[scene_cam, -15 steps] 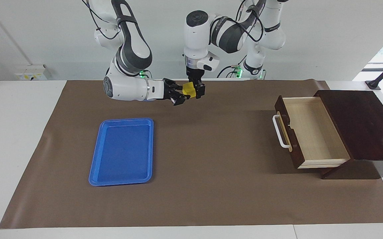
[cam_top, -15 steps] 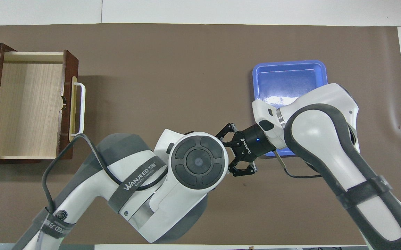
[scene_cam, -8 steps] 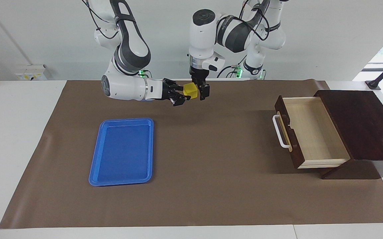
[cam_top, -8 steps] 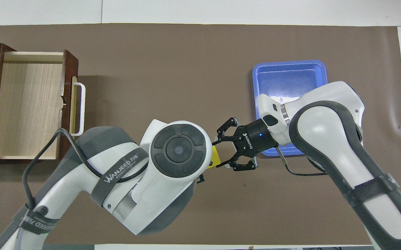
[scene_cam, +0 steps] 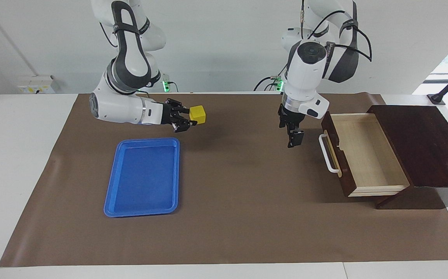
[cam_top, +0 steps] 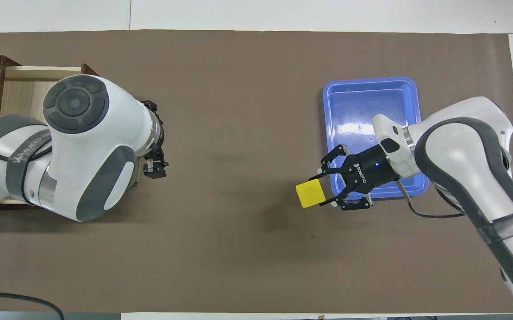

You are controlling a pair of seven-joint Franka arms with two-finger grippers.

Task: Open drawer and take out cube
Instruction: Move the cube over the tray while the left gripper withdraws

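Pinching the yellow cube (scene_cam: 198, 114) between its fingertips, the right gripper (scene_cam: 190, 117) holds it in the air over the brown mat (scene_cam: 247, 217), just beside the blue tray (scene_cam: 143, 209) — at the tray's edge nearer the robots. The left gripper (scene_cam: 294, 136) hangs with its fingers spread and holding nothing, over the mat in front of the drawer (scene_cam: 367, 155) — near the white handle (scene_cam: 326, 154). That drawer stands pulled out at the left arm's end of the table, its pale interior bare.
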